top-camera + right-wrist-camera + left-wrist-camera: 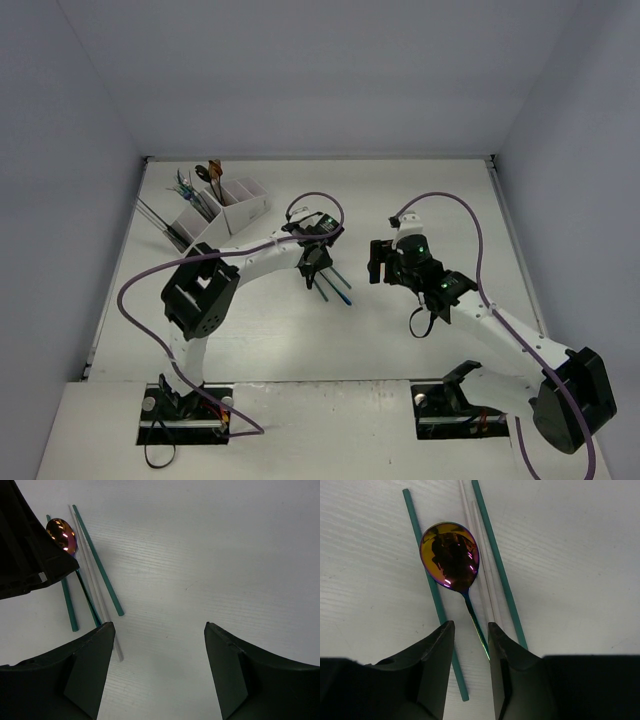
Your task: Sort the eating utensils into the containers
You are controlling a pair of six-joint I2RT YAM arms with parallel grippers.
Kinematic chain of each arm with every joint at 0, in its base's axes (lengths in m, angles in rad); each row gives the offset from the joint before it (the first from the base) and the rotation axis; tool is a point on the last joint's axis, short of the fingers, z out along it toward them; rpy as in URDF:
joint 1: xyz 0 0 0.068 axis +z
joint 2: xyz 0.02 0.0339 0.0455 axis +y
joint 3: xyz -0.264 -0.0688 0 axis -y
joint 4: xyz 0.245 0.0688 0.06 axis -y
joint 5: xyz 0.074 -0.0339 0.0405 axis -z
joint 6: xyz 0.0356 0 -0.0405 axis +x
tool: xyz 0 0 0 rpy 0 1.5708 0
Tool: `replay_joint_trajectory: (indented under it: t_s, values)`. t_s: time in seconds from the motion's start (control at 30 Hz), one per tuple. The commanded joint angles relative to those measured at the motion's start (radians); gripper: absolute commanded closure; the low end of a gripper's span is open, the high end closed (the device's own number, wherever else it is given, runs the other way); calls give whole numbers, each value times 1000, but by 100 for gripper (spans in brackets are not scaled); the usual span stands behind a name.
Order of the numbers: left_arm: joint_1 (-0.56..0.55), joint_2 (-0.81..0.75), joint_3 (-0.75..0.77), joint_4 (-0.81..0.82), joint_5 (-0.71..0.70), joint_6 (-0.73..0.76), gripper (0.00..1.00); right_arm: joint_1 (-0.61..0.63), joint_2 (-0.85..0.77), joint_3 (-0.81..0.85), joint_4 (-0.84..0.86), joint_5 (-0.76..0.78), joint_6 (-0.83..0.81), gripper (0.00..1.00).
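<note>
Carefully, I'd centre the left gripper [470,626], its jaws narrow but not yet clamped astride the rainbow spoon [450,555] handle lying on the worktop [580,555] between teal sticks [500,565], and pinch only that; the right gripper [157,626] jaws gape wide, empty.

Left arm [255,262] and right arm [497,335], white tubular links, chunky black joint housings, purple cables [128,290] looping along each, small green lights [421,241] near the right wrist, black base plates [200,402] at the near edge, matt black wedge-shaped tool fingers [432,672]
</note>
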Motion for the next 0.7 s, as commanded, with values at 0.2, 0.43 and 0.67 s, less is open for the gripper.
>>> replay_joint_trajectory:
  t_s: [0.2,0.43,0.67]
  values:
    - [7,6,20,-15,-9,-61,74,-7,-8,-1,34,25,5,31]
    - [10,22,10,-30,-9,-61,78,-7,-5,-1,34,26,4,30]
    - [35,0,-52,-38,-7,-50,89,-7,-6,-1,34,25,5,31]
